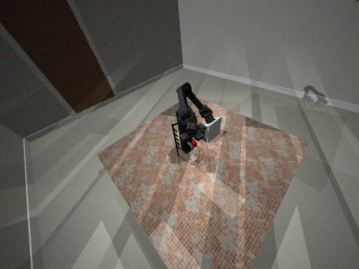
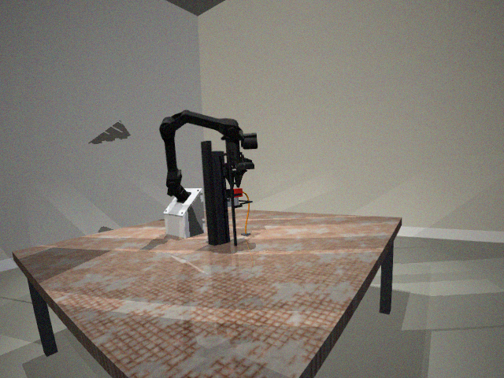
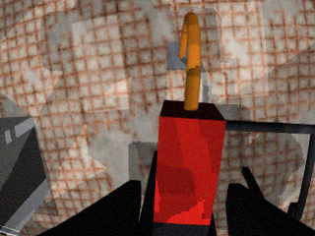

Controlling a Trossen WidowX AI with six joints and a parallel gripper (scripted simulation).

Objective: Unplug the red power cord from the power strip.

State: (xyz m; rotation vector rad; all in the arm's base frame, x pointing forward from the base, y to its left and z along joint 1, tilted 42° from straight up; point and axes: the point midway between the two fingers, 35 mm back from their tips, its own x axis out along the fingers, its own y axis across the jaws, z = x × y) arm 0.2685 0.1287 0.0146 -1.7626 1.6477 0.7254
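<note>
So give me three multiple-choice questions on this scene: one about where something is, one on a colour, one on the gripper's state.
1. Where does the cord's lower end rest?
A. on the table
B. on the floor
C. on the white box

2. What colour is the cord leaving the plug?
A. blue
B. green
C. orange

3. What state is the gripper in?
A. clamped on the plug
B. open, holding nothing
C. gripping the cord

Answers:
1 A: the cord drops to the table.
2 C: it rises orange from the red plug.
3 B: the gripper shows gaps between its fingers and the plug.
</note>
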